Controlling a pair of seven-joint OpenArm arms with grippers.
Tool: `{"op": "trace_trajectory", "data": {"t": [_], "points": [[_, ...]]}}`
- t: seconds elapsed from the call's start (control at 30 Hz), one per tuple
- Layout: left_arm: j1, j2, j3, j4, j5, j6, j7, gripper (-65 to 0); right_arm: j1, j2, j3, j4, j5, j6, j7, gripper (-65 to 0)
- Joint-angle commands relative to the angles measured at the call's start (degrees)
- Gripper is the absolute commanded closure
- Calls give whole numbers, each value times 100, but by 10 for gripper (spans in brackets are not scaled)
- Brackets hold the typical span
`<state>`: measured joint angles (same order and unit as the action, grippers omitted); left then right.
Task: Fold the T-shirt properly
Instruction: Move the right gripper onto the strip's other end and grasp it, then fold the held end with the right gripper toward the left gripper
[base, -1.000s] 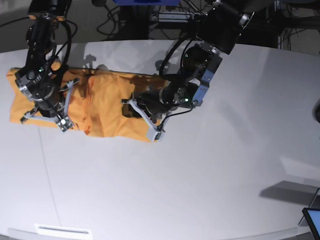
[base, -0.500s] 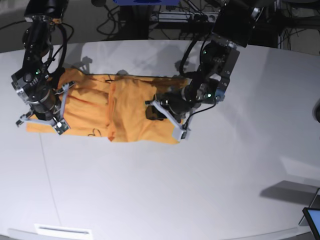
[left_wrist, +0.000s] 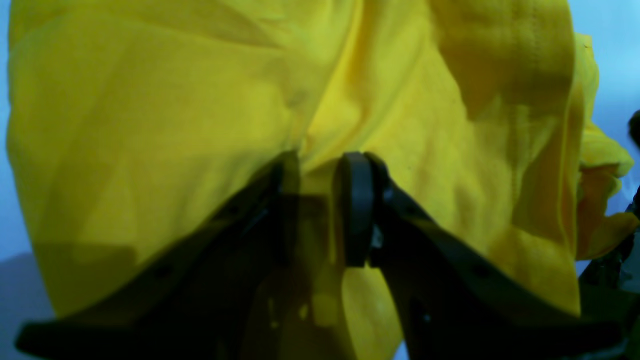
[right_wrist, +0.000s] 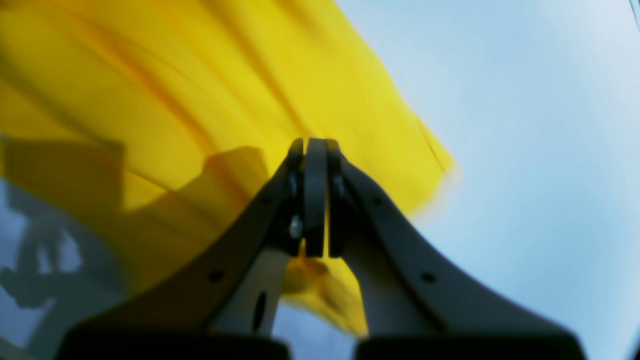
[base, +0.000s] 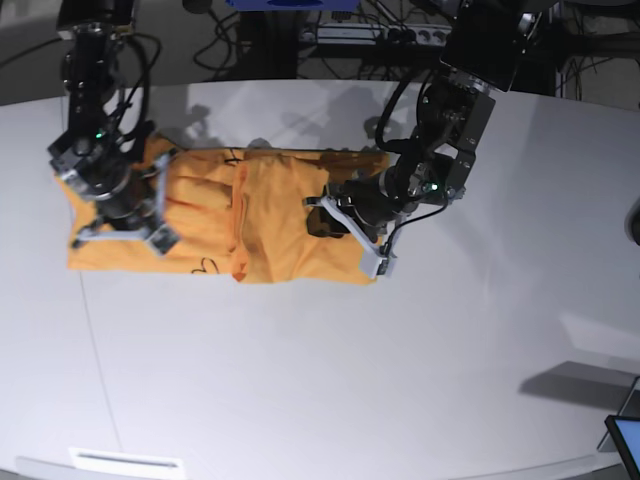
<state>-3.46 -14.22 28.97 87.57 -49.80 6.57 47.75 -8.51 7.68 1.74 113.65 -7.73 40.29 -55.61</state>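
Observation:
The orange-yellow T-shirt (base: 260, 225) lies stretched in a wide wrinkled band across the far left of the white table (base: 400, 380). My left gripper (base: 348, 236) sits at the shirt's right end. In the left wrist view it (left_wrist: 320, 170) is shut on a fold of the T-shirt (left_wrist: 165, 125), with cloth bunched between the dark fingers (left_wrist: 356, 200). My right gripper (base: 118, 230) sits over the shirt's left end. In the right wrist view its jaws (right_wrist: 312, 150) are shut and empty above the T-shirt (right_wrist: 200, 85), which lies beneath them, blurred.
Cables and equipment (base: 330, 35) crowd the floor behind the table's back edge. A dark object (base: 634, 222) shows at the right border, a screen corner (base: 625, 440) at the bottom right, and a white label strip (base: 125, 462) at the front edge.
My left arm has carried the shirt to the right. The cloth now lies about as wide and wrinkled as a second ago. Neither gripper's opening has changed.

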Motion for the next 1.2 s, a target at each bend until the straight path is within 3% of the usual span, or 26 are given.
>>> {"op": "trace_trajectory", "data": {"t": [0.0, 0.13, 0.4, 0.53, 1.17], "points": [[122, -183, -18, -120, 589, 464, 540, -171, 29, 36, -117, 112, -49, -29, 89, 0], [113, -183, -27, -146, 589, 464, 540, -171, -59, 1, -591, 183, -49, -29, 282, 0], [70, -174, -27, -172, 589, 464, 540, -171, 91, 1, -723, 183, -41, -29, 370, 0], [70, -165, -27, -172, 589, 464, 540, -171, 258, 45, -1259, 192, -41, -29, 441, 0], [-18, -121, -18, -489, 589, 464, 540, -173, 812, 1, -2525, 192, -49, -29, 221, -1]]}}
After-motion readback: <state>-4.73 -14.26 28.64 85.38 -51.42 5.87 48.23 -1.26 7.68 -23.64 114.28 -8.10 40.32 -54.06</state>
